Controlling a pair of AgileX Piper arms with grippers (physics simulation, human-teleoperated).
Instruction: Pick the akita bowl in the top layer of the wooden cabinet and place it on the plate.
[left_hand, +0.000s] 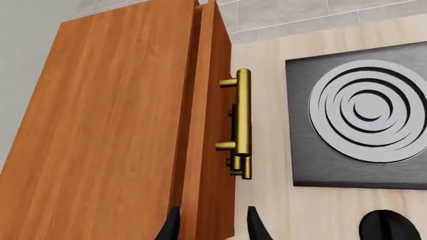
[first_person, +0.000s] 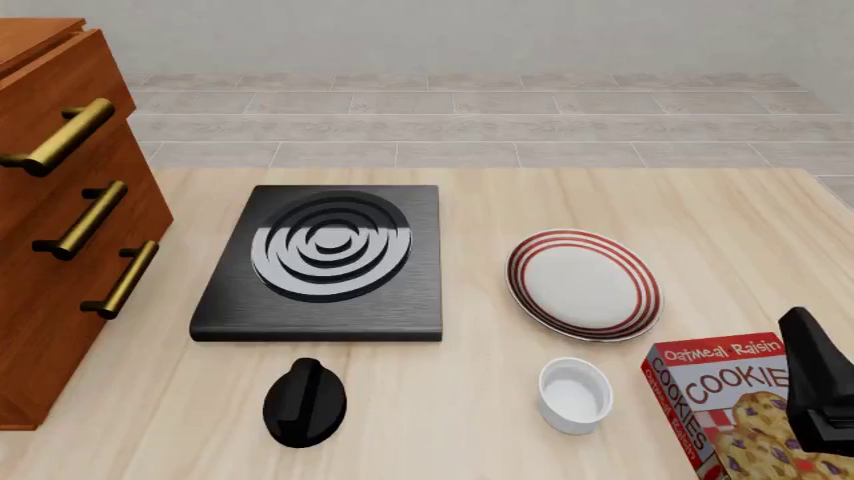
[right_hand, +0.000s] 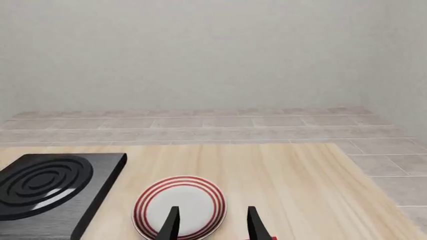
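Observation:
The wooden cabinet (first_person: 54, 300) stands at the table's left edge. Its top layer (first_person: 83, 92) is a drawer with a brass handle (first_person: 56, 138), and its front sits slightly forward of the lower two. In the left wrist view a narrow dark gap runs between the cabinet top (left_hand: 107, 125) and the drawer front (left_hand: 212, 100). My left gripper (left_hand: 212, 227) hovers open over that front, short of the handle (left_hand: 244, 120). The akita bowl is hidden. The plate (first_person: 583, 283) lies right of centre. My right gripper (right_hand: 212, 227) is open by the cookie box.
A black square stove (first_person: 320, 265) with white rings lies between cabinet and plate. In front of it sits a black knob-like object (first_person: 304, 402). A plain white cup (first_person: 575, 395) and a cookie box (first_person: 734, 400) stand near the front right, beside the right arm (first_person: 817, 385).

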